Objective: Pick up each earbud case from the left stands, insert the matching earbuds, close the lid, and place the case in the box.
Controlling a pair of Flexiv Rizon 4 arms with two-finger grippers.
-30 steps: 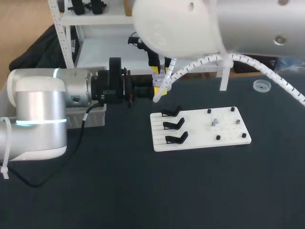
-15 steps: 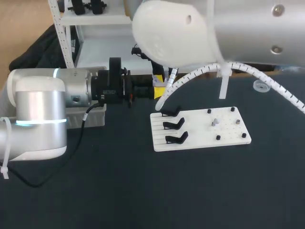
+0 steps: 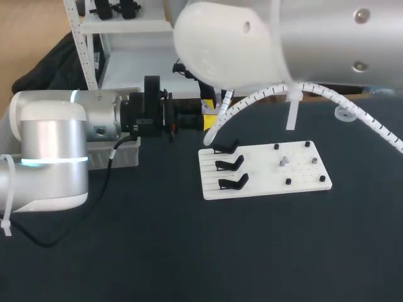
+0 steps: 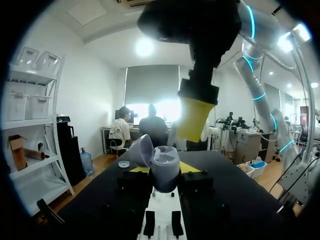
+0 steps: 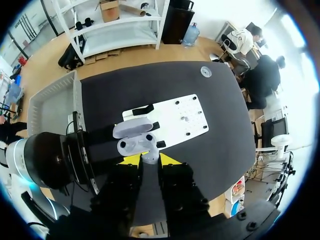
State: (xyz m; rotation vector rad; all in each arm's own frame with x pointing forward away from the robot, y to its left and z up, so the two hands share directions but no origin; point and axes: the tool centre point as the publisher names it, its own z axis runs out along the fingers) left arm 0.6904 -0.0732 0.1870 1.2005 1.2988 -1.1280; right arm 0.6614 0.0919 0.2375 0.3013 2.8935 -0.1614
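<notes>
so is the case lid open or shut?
Open: the lid is hinged back off the earbud case, inner wells showing; left gripper holds it.

Black table (image 3: 157,251) carries a white board (image 3: 264,181); a grey box (image 3: 126,157); a small clear disc (image 3: 344,113).

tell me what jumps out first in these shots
A pale lilac earbud case with its lid tipped open is clamped in the left gripper, held up off the table, and the right gripper hangs right over it. On the table a white board carries three empty black stands along its left side.
</notes>
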